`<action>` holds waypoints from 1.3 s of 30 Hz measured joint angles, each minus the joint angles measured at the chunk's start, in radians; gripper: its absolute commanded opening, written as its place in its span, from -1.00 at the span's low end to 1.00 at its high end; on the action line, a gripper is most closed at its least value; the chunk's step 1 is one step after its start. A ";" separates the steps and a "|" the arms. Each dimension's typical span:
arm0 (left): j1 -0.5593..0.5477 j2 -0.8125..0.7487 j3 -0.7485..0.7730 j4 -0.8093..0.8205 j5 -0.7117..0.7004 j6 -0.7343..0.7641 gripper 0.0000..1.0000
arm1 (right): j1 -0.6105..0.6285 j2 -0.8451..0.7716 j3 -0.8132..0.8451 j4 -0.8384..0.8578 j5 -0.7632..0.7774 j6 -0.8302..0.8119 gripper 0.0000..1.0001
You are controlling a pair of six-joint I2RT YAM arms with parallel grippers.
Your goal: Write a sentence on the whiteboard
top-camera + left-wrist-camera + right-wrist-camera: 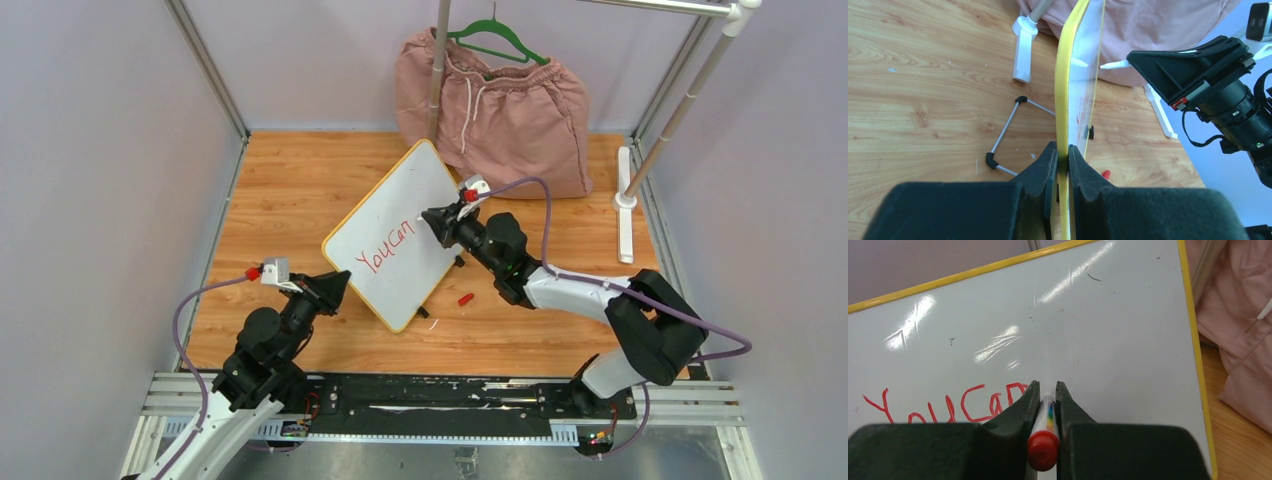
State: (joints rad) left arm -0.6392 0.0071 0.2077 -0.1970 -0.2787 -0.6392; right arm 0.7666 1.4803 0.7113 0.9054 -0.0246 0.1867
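The whiteboard [420,200] stands tilted on the wooden table, white with a yellow rim [1064,95]. Red lettering [386,247] on it reads "YouCan" [948,407]. My left gripper [341,286] is shut on the board's lower left edge, and the rim shows pinched between its pads [1063,152]. My right gripper [434,218] is shut on a white marker with a red end [1044,447], just right of the last letter. The marker's tip [1109,64] points at the board face, at or just off the surface.
Pink shorts [500,105] hang on a green hanger [500,38] from a rack behind the board. The rack's pole [437,70] and white foot [625,205] stand near. A red cap [465,298] lies on the table. The board's wire stand [1007,134] sticks out behind it.
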 measured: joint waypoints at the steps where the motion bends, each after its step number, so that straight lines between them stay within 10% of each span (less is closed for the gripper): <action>1: 0.000 0.000 0.000 0.000 0.000 0.000 -1.00 | -0.001 0.001 0.002 0.003 0.000 0.001 -1.00; 39: 0.000 0.000 0.000 0.000 -0.003 0.001 -1.00 | -0.003 0.040 0.013 0.029 -0.054 0.004 -1.00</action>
State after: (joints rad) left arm -0.6392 0.0067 0.2077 -0.1970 -0.2813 -0.6380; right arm 0.7635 1.5208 0.7246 0.9348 -0.0788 0.1905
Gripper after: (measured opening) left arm 0.138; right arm 0.132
